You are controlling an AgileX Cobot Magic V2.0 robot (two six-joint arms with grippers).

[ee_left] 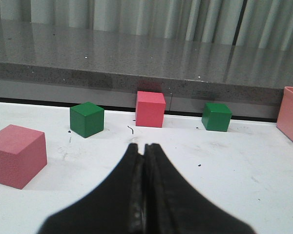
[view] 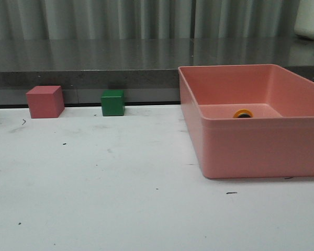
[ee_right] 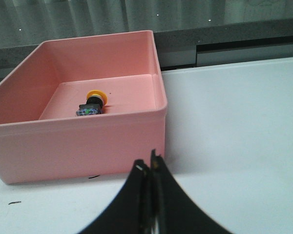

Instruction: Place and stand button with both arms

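The button [ee_right: 92,104] lies on its side on the floor of a pink bin [ee_right: 112,131]; its yellow cap, silvery collar and black base show in the right wrist view. From the front only the yellow cap [view: 242,113] and a dark part under it peek over the bin wall [view: 261,146]. My right gripper [ee_right: 149,164] is shut and empty, hovering over the white table just outside the bin's near wall. The left gripper [ee_left: 143,147] is shut too, with nothing in it, raised over the table well short of the cubes. Neither gripper appears in the front view.
A red cube [view: 45,101] and a green cube [view: 113,102] stand at the table's back edge. The left wrist view adds another green cube [ee_left: 87,119] and a larger pink cube [ee_left: 15,154] close by. A grey stone ledge [view: 94,63] runs behind.
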